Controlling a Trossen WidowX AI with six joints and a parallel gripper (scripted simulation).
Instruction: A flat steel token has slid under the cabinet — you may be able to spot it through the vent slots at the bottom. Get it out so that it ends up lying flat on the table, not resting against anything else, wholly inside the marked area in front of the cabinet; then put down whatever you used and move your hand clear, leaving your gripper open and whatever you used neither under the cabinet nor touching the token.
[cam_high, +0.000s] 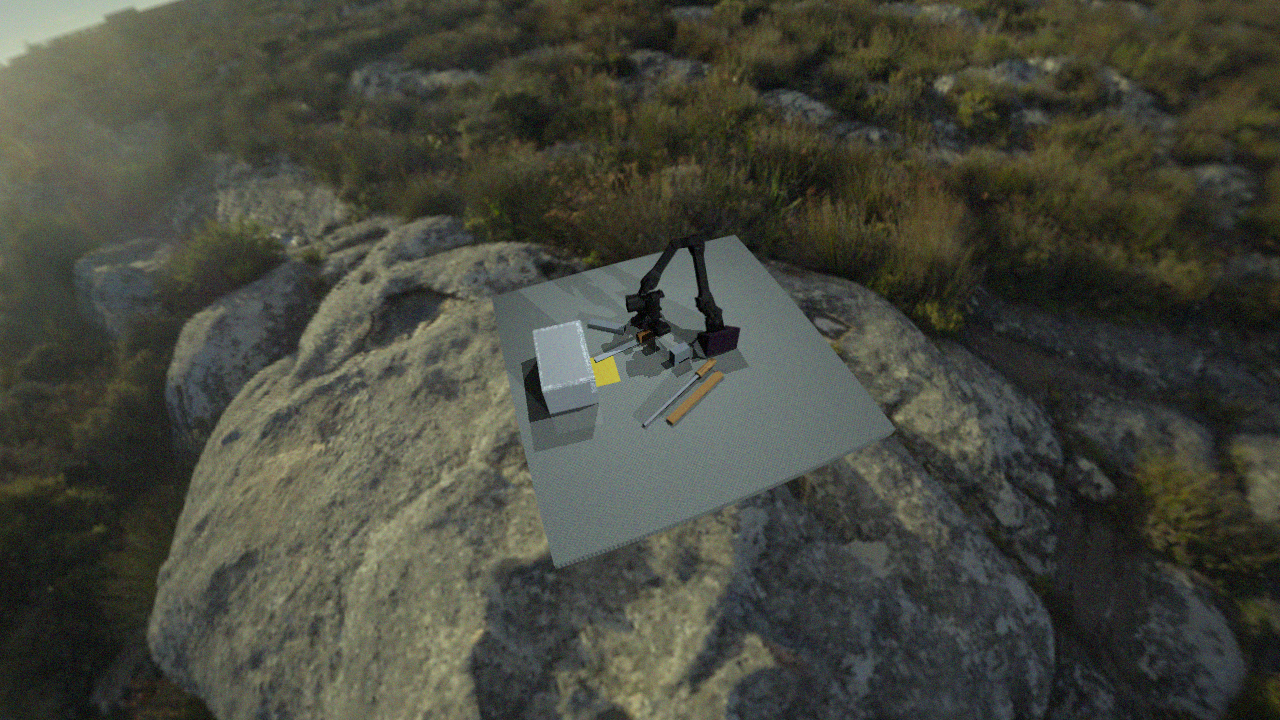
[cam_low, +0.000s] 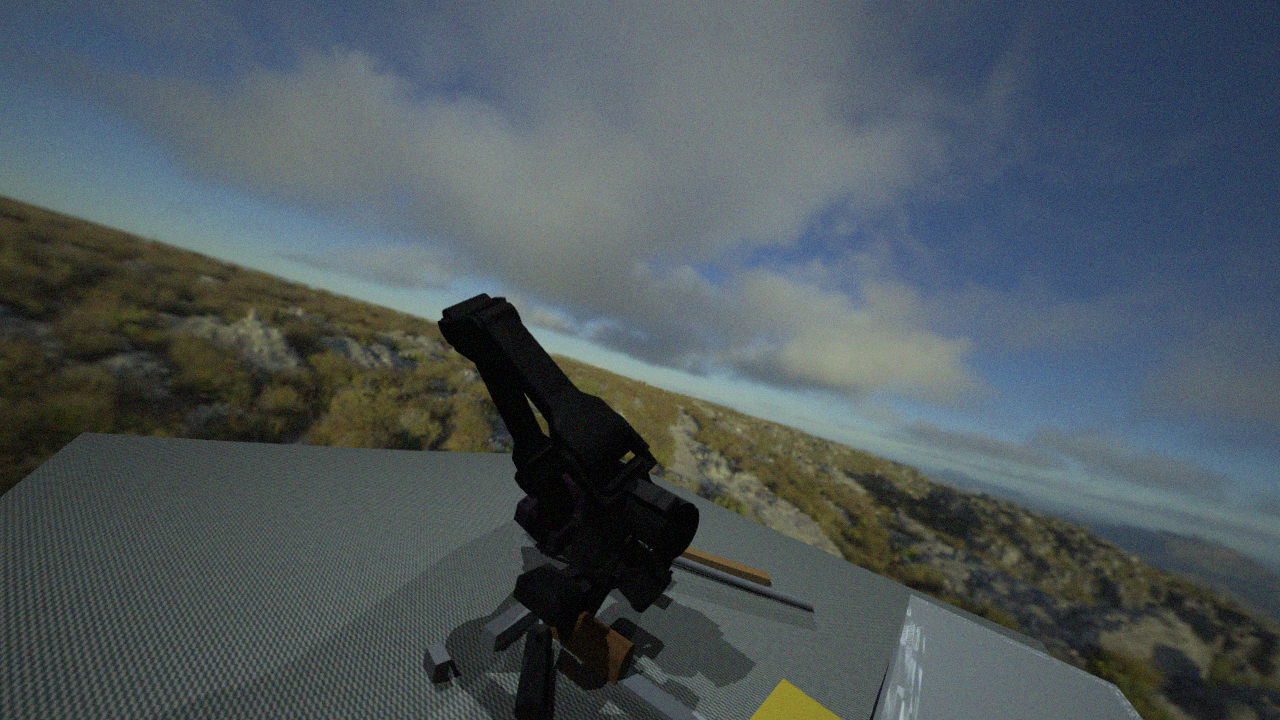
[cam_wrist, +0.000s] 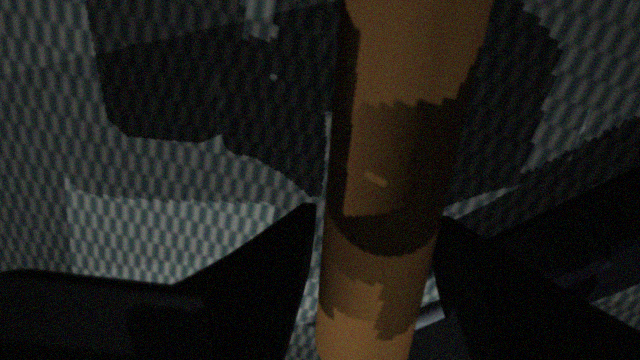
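Note:
The grey cabinet (cam_high: 565, 362) (cam_low: 1002, 671) stands at the left of the table in the top view. The yellow marked area (cam_high: 605, 371) (cam_low: 789, 705) lies in front of it. A tool with an orange-brown handle (cam_low: 610, 651) (cam_wrist: 400, 65) and flat grey blade (cam_high: 615, 350) (cam_low: 657, 698) has its blade directed at the yellow area; its tip is near the cabinet front. My gripper (cam_high: 643, 335) (cam_wrist: 373, 222) is open by a little around the handle, with thin gaps beside the handle in the wrist view. The steel token is not visible; the vent slots cannot be made out.
A rod tool (cam_high: 671, 401) (cam_low: 747, 585) and an orange bar (cam_high: 695, 399) (cam_low: 729, 567) lie side by side. A dark rod (cam_high: 606, 328) lies behind the held tool's blade. A grey block (cam_high: 679, 352) is near the purple arm base (cam_high: 718, 340). A black handle (cam_low: 535, 676) is near the gripper.

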